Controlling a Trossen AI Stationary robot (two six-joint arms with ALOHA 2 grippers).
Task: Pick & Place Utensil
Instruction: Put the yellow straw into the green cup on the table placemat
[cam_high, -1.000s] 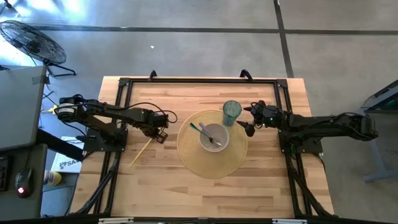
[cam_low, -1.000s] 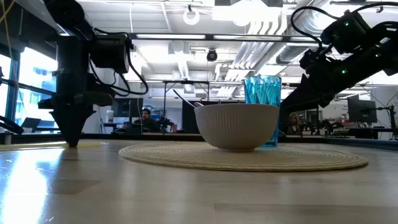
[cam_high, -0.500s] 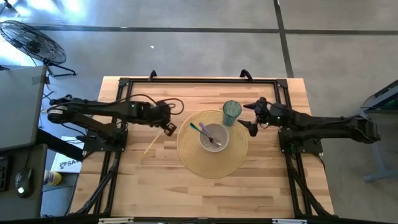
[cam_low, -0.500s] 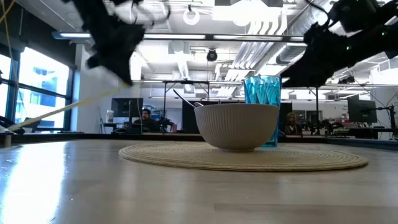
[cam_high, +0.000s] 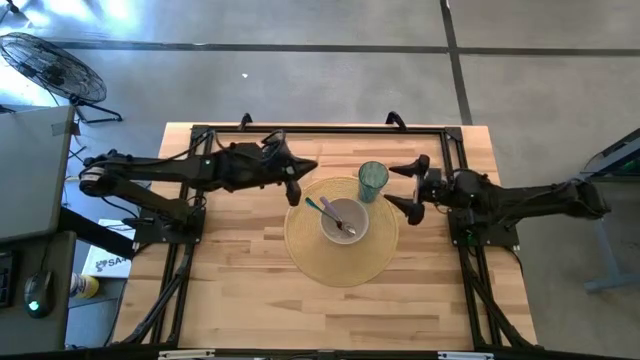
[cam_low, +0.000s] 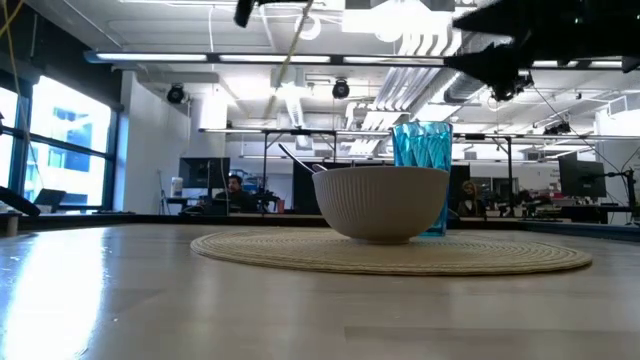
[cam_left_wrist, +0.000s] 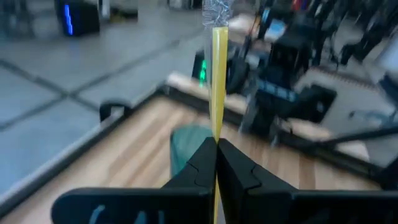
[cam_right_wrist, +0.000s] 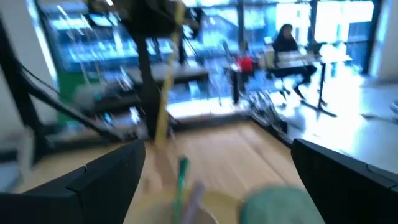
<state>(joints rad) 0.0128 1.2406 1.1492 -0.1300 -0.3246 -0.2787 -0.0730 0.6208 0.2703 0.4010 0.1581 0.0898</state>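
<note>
A thin yellow stick (cam_left_wrist: 218, 81) is shut in my left gripper (cam_high: 294, 186), which hovers over the left rim of the round woven placemat (cam_high: 340, 262). In the low view the stick (cam_low: 289, 55) hangs high above the table. A ribbed white bowl (cam_high: 345, 221) stands on the placemat and holds a green-handled utensil (cam_high: 322, 206) and a spoon. A teal cup (cam_high: 373, 179) stands behind the bowl. My right gripper (cam_high: 404, 188) is open, to the right of the cup and above the table. My left gripper pinches the yellow stick between its two fingertips (cam_left_wrist: 205, 155). The stick runs on past the fingertips (cam_left_wrist: 217, 56) and back between the fingers. It is lifted clear of the table and slants downward in the low view.
A black frame (cam_high: 320, 130) runs around the table's far and side edges. Bare wood (cam_high: 300, 310) lies in front of the placemat. The low view looks into a room with desks and a person far behind.
My left gripper has lifted the yellow stick off the table at the left and carried it up and right, toward the bowl and cup. The stick, first lying flat, now hangs clear of the table. My right gripper has risen beside the cup.
</note>
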